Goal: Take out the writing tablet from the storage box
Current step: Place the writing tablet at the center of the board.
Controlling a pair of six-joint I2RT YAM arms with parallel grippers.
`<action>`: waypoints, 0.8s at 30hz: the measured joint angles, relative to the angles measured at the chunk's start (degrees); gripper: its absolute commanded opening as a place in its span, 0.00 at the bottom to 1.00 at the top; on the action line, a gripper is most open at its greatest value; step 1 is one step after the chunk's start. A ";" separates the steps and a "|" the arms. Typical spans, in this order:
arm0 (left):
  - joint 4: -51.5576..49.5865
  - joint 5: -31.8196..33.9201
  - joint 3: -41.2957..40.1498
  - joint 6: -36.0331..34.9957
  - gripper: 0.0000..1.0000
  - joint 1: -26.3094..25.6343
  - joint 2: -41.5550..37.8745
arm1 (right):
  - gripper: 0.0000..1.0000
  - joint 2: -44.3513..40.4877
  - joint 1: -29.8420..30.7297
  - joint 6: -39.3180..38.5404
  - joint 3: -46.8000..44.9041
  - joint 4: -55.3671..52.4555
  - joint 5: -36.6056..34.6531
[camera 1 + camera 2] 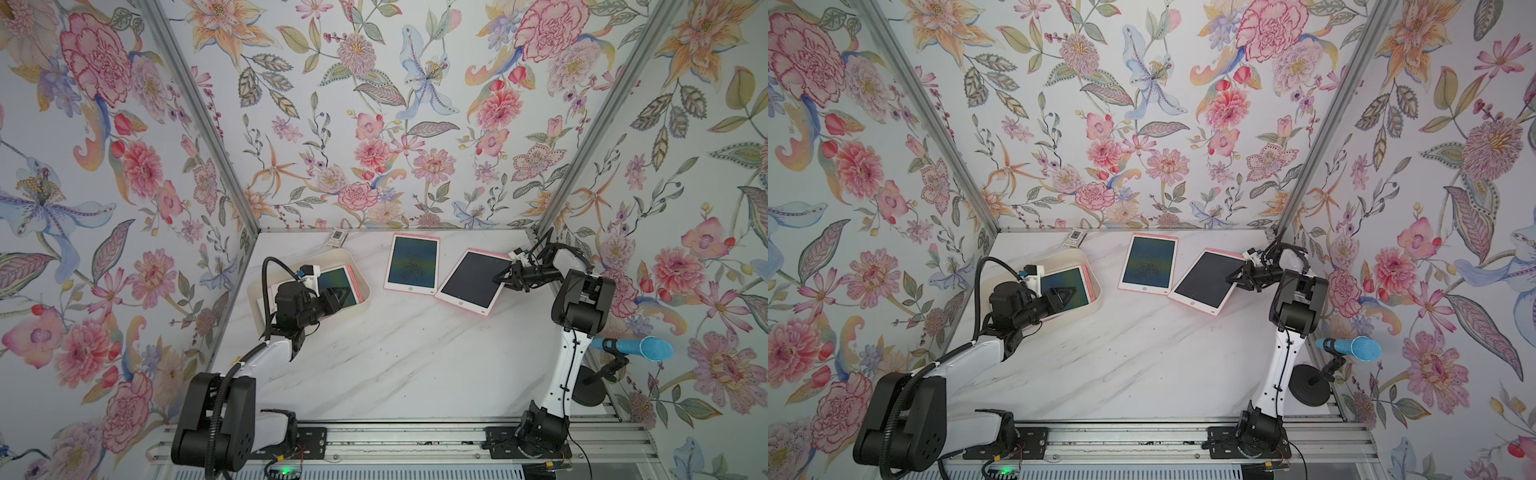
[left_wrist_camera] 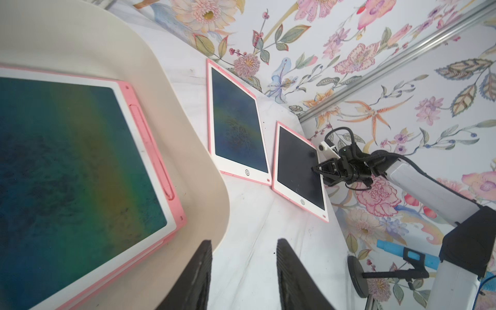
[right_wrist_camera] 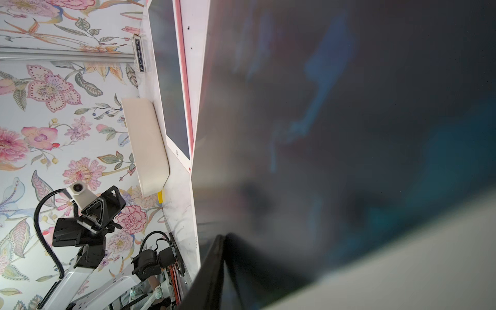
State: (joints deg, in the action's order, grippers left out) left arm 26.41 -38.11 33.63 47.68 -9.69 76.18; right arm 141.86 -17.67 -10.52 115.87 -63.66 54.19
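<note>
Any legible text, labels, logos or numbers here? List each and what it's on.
No words or numbers read.
small card: dark square code plus print, too small in both top views, blurred in right wrist view.
rainbow-screen tablet, dark-screen tablet: ring symbol on button, no words.
boxed tablet in storage box: no marks visible.

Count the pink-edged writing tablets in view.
3 seen: one tablet in the cream plastic storage box, a second tablet on the white marble table, a dark-screened tablet beside it at the right claw. More may be stacked under the first.
</note>
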 measured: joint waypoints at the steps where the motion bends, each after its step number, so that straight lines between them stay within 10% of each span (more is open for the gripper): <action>1: -0.31 -0.02 2.32 -0.81 0.43 -1.55 1.68 | 0.29 0.55 0.00 0.44 0.55 -0.02 -0.31; 24: -11.43 0.63 48.41 -10.38 0.44 -21.16 46.47 | 0.50 3.89 3.13 11.37 8.98 0.96 -10.10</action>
State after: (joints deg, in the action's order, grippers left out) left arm 14.98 -37.47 82.04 37.30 -30.85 122.65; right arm 145.75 -14.55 0.84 124.86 -62.70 44.10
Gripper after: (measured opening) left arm 0.439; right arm 0.488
